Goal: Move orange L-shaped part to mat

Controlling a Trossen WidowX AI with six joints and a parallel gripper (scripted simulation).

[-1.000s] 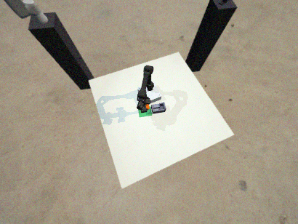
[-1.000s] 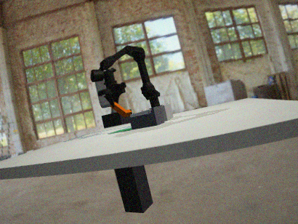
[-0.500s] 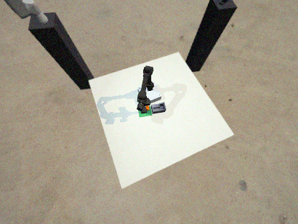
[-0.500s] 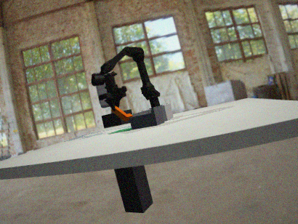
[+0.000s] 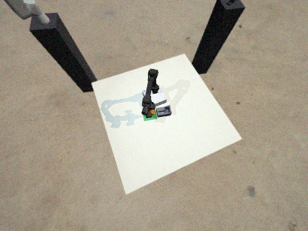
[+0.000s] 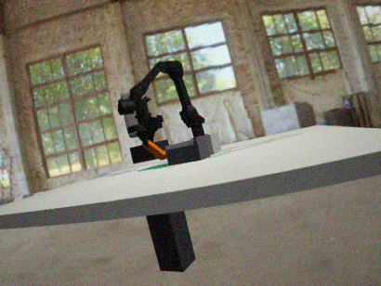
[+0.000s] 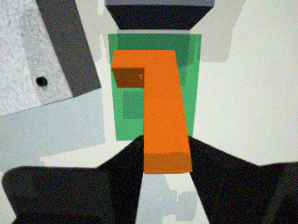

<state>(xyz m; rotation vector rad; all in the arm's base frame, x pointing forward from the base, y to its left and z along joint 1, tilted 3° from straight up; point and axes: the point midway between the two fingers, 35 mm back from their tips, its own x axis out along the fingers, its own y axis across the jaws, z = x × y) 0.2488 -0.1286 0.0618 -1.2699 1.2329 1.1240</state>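
The orange L-shaped part [image 5: 152, 112] [image 6: 155, 149] [image 7: 160, 100] is off the tray, over the green mat [image 5: 145, 118] [image 6: 157, 166] [image 7: 128, 131]. My gripper [image 5: 149, 113] [image 6: 147, 142] [image 7: 163, 140] is shut on its straight end, one black finger on each side. In the exterior view the part slopes, with the held end higher and the L-shaped end lower. In the wrist view the L-shaped end points toward the grey tray [image 5: 170, 109] [image 7: 160, 16], its foot to the left. The gap under the part's lower end is hard to judge.
A white block [image 5: 159, 99] [image 7: 20, 82] with dark sides stands beside the mat and tray, close to the arm's base. The tray stands right next to the mat's edge. All stand on a pale table top [image 5: 180, 150] [image 6: 260, 162].
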